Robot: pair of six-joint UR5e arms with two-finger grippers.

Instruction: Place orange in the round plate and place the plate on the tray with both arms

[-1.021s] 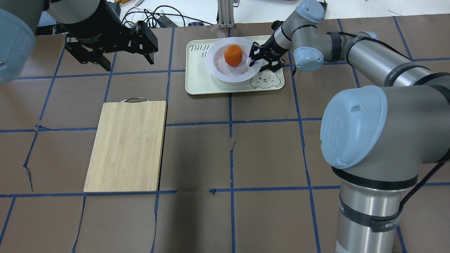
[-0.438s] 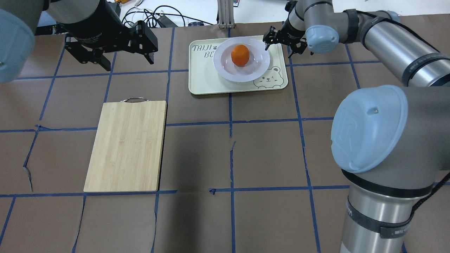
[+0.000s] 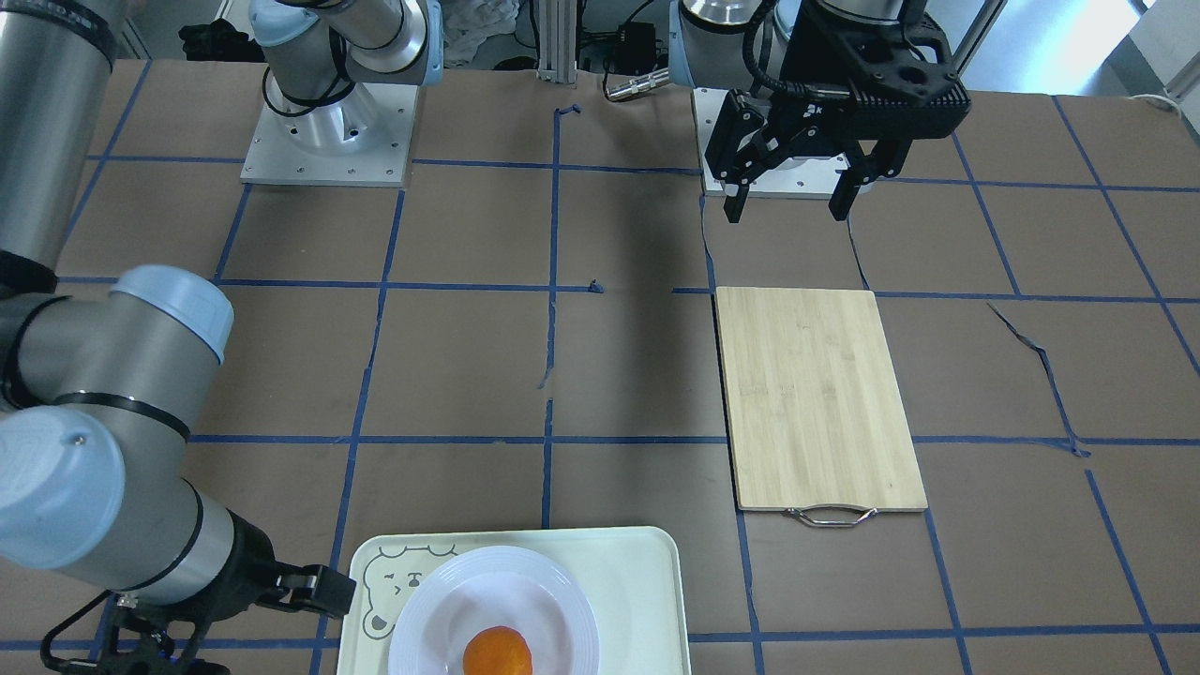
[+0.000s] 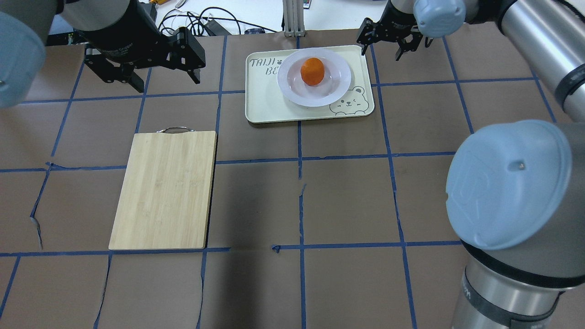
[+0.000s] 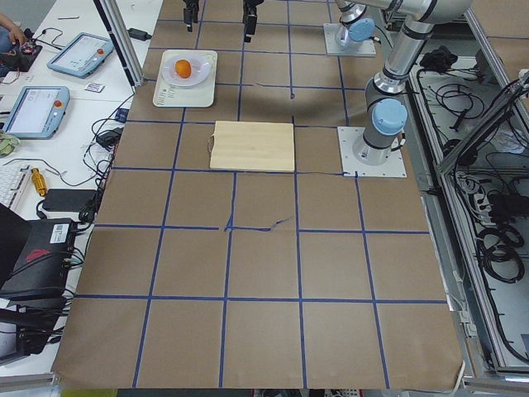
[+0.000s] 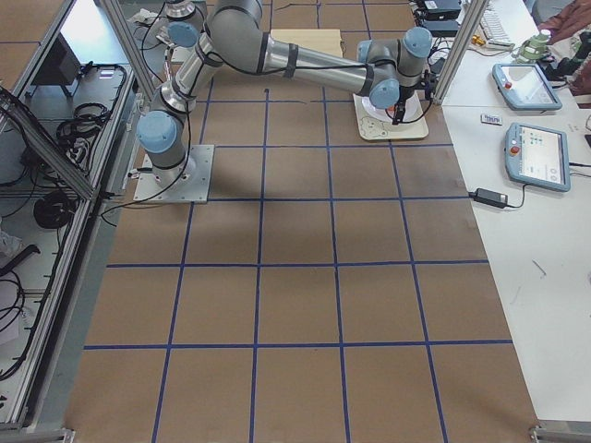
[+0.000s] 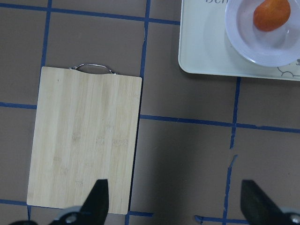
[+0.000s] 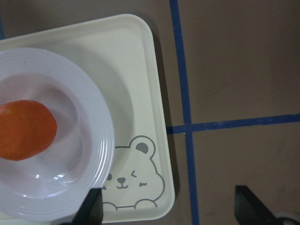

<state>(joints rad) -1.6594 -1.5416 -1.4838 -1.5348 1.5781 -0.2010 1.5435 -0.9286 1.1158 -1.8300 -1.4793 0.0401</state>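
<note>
The orange lies in the sunken middle of the round plate. The plate rests flat on the tray at the table's far side, beside the tray's bear face. My right gripper hovers open and empty off the tray's far right corner, clear of the plate. Its wrist view looks down on the orange, the plate and the tray between open fingers. My left gripper hangs open and empty high at the far left, well away from the tray.
A bamboo cutting board with a metal handle lies left of centre on the brown paper with blue tape lines. Cables and an aluminium post stand beyond the table's far edge. In the side views, tablets lie on a white bench.
My right gripper has let go of the plate's right rim and pulled up and back past the tray's far right corner. Plate and tray shifted slightly right. The left arm has not moved.
</note>
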